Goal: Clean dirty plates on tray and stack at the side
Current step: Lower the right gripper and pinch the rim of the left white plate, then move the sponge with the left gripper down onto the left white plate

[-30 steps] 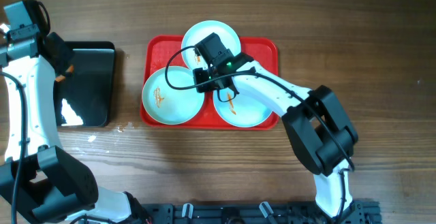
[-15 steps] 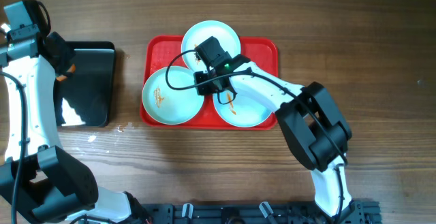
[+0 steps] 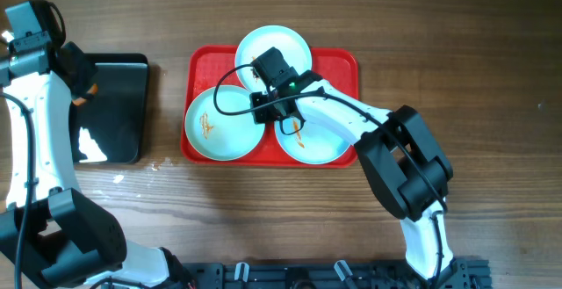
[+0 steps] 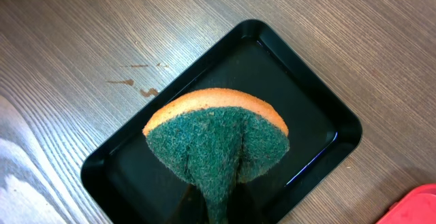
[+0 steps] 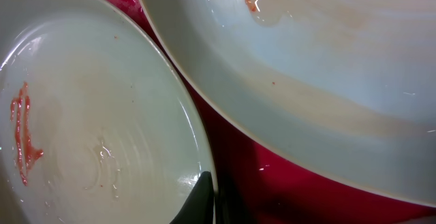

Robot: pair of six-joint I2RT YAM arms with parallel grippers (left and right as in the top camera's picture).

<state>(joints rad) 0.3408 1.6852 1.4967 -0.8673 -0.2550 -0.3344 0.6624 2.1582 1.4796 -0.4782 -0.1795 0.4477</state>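
Note:
Three pale plates lie on the red tray (image 3: 347, 65). One is at the back (image 3: 285, 43), one at the front left (image 3: 215, 126) and one at the front right (image 3: 320, 140). The front two carry orange smears. My right gripper (image 3: 262, 106) (image 5: 212, 203) is shut on the right rim of the front-left plate (image 5: 88, 115), one dark fingertip (image 5: 201, 197) on its inner face. The back plate fills the upper right of the right wrist view. My left gripper (image 3: 79, 87) (image 4: 218, 214) is shut on a green and orange sponge (image 4: 218, 132) above the black bin (image 4: 306, 94).
The black bin (image 3: 118, 104) stands left of the tray with a wet shine inside. Small brown drips mark the wood beside it (image 4: 133, 81) and more specks lie in front of it (image 3: 158, 163). My right arm (image 3: 404, 157) reaches in from the front right.
My right gripper has closed on the plate's rim, and the right arm's elbow has shifted slightly left. The left arm and sponge have not moved.

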